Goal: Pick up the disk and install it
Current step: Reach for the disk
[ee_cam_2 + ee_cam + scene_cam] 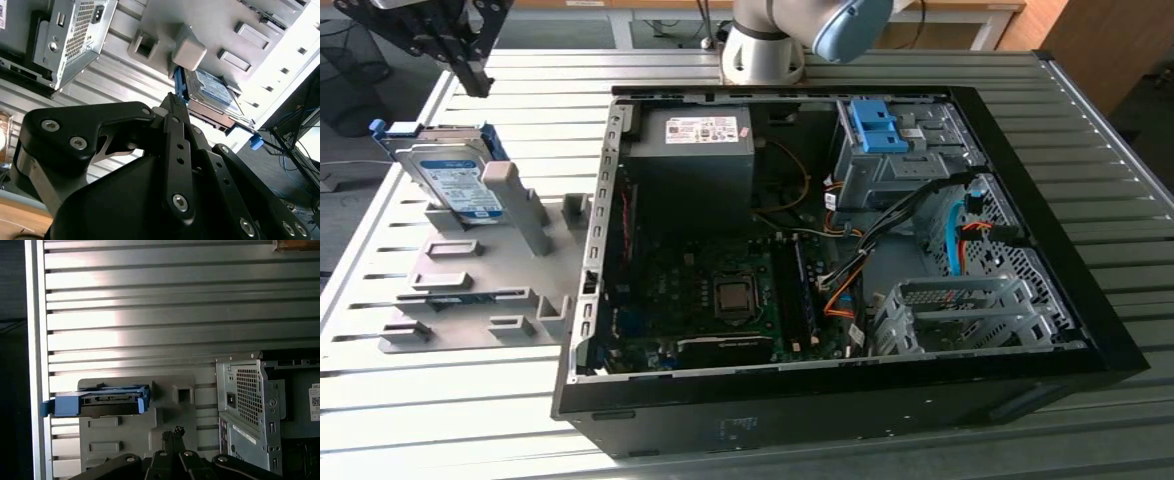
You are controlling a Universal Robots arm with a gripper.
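Outside the open computer case [854, 410], off its side toward the exterior view's left, the black gripper [475, 85] hangs in the air with its fingers pressed together and nothing between them. Lower down, on that same side of the case, the disk [451, 185] stands on edge in a slot of a gray holder [480, 300] on the slatted metal table [1081, 130]. It leans a little and is silver, with a white-and-blue label and blue side rails. Inside the case sit a gray power supply [691, 165], a bare blue bracket [871, 125] and a silver drive cage [961, 310], with loose cables [947, 215] between them. The likely trouble is that fingers coming down without parting would strike the disk's top edge and tip it out of its slot. A grip on one rail alone could let it twist or slip, and the cables could snag it inside the case.
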